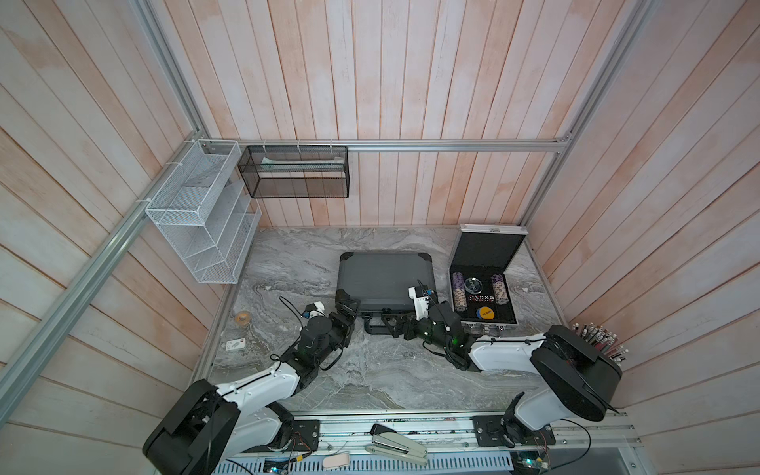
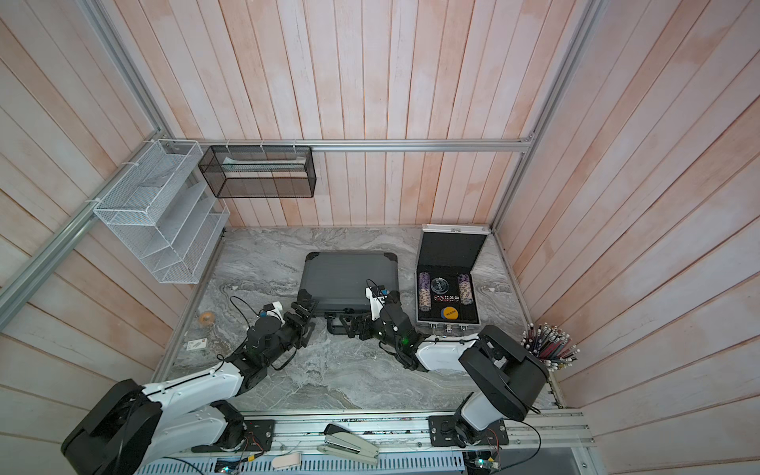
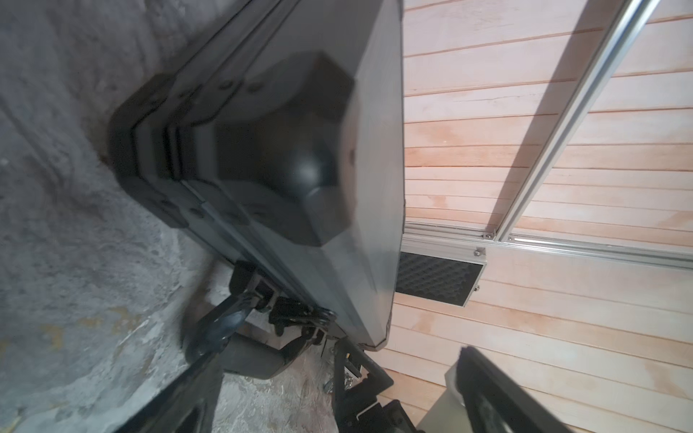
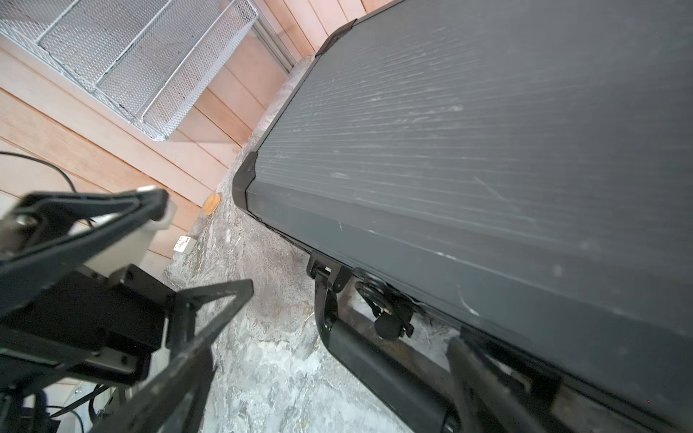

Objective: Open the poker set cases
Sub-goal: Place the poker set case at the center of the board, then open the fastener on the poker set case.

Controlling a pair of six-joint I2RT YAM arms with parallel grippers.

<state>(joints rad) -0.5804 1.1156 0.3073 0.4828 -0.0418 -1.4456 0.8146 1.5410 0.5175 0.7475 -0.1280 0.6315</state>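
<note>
A dark grey case (image 1: 382,279), finely ribbed with black corners, sits on a grey, white-veined marble-pattern table (image 1: 370,378). To its right, a silver case (image 1: 473,228) shows black foam lining, purple-and-white chips (image 1: 458,293) and a yellow disc (image 1: 487,315). Pale, pink-washed planks (image 1: 411,82) back a white mesh basket (image 1: 193,214) and a black mesh basket (image 1: 294,172).

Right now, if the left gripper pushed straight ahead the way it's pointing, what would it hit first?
Most likely the dark grey case: the left gripper, jaws open, faces its near black corner closely. Depth is hard to judge.
</note>
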